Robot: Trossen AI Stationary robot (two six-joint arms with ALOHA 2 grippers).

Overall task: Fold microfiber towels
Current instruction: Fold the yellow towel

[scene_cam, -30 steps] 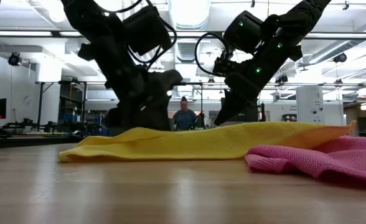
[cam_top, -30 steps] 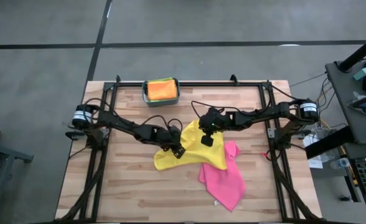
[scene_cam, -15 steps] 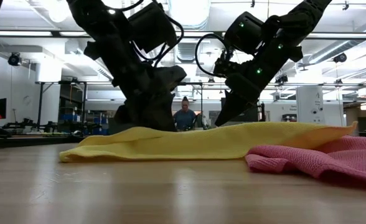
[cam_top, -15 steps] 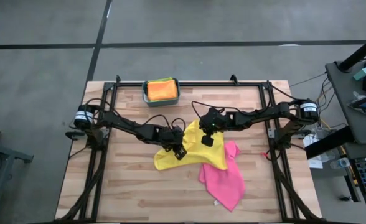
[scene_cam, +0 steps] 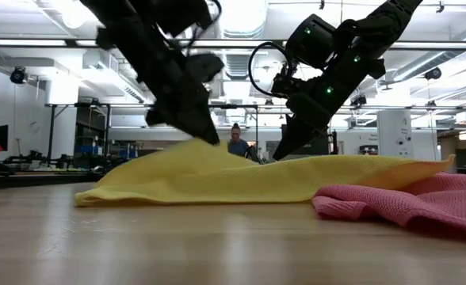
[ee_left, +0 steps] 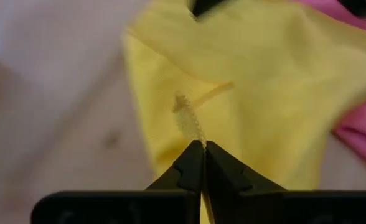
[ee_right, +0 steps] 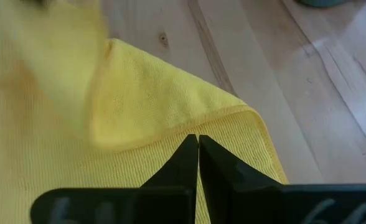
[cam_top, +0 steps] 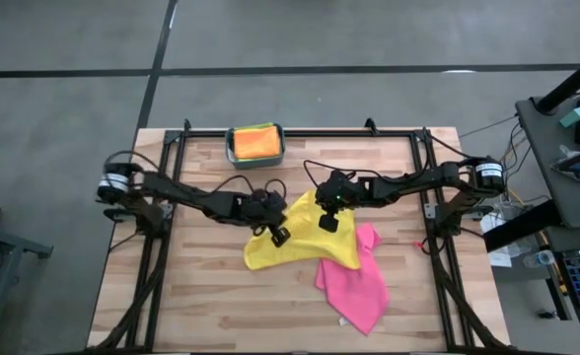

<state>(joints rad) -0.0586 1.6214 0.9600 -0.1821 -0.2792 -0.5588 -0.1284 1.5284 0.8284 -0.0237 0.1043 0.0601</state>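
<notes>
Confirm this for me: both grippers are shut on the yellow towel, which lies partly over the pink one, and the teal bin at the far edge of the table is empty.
One thing is off: the teal bin is not empty. The high view shows folded cloths in it, orange on top with a green edge beside it. The rest holds: the left gripper and right gripper are both shut on the yellow towel, which overlaps the pink towel.

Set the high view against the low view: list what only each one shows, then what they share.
Only the high view shows the teal bin at the table's far edge, holding an orange towel, and the table's wooden top as a whole. Only the low view shows the room behind, with a person far off. Both show the left gripper and right gripper shut on the yellow towel, and the pink towel lying beside it, partly under it.
</notes>
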